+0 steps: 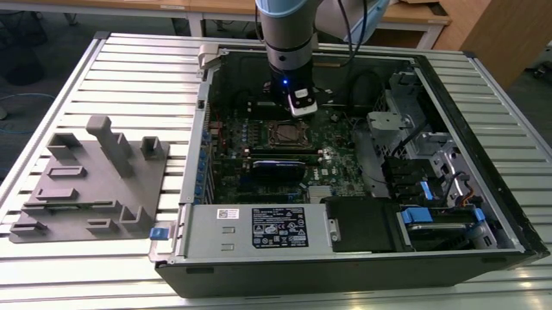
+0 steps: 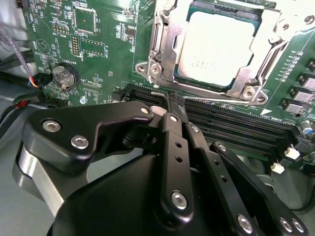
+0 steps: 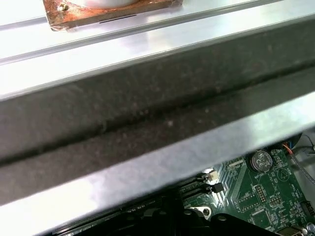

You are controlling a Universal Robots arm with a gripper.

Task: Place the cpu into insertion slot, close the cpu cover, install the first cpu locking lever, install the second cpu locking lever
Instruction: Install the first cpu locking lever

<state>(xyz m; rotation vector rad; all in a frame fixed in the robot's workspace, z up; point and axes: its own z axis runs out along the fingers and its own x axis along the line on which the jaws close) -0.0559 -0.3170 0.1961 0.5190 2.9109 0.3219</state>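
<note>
The cpu, a silver-grey square, lies in the insertion slot on the green board inside the open computer case. The cpu cover, a silver frame, lies flat around the chip. A thin metal locking lever runs along the socket's edge nearest my gripper. In the second wrist view my gripper has its black fingers pressed together, and their tips sit at that lever's end, just off the socket's corner. In the exterior view the gripper hangs just beyond the socket.
Long black memory slots lie under the fingertips. A coin battery sits on the board nearby. The case wall stands close to the wrist. A grey fixture plate lies at the exterior view's left, and the power supply is at the case's near side.
</note>
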